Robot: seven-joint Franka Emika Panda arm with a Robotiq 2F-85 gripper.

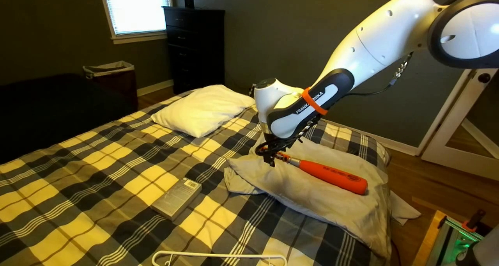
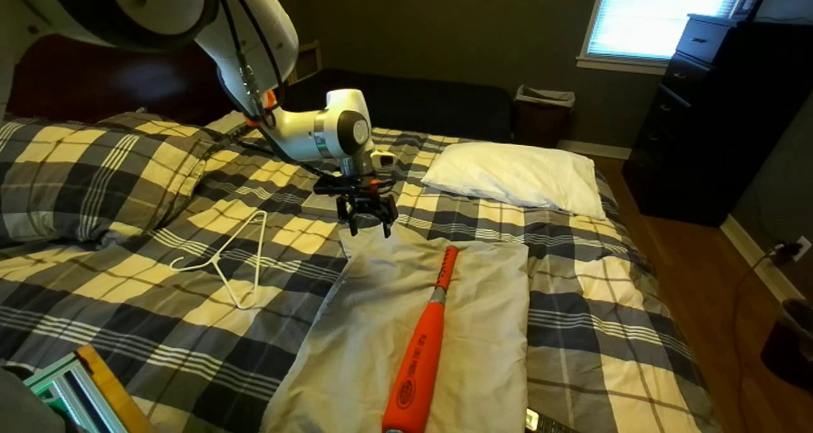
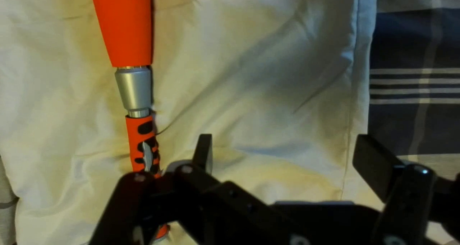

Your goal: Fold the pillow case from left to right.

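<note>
The arm [image 1: 376, 38] is glossy white with rounded edges, dotted with small sunken holes [image 1: 390, 13] and crossed by a thin seam [image 1: 367, 47]. Its bulkiest joint wears a wide black ring [image 1: 435, 36] around a round white cap [image 1: 473, 32]. Farther along, a black panel [image 1: 345, 78] with white insets carries white lettering [image 1: 303, 109], "FRANK" and "MIKA" showing on either side of an orange strap [image 1: 315, 101]. The stubby wrist [image 1: 266, 102] is white too, with a dark disc [image 2: 353, 133] on its side and a silver collar [image 2: 356, 165] below. A black cable [image 1: 366, 94] with a silver plug [image 1: 398, 71] hangs along the arm. The gripper [image 2: 370, 231] is black and jointed, with blocky fingers [image 3: 375, 167] and round screw heads [image 3: 186, 169].
</note>
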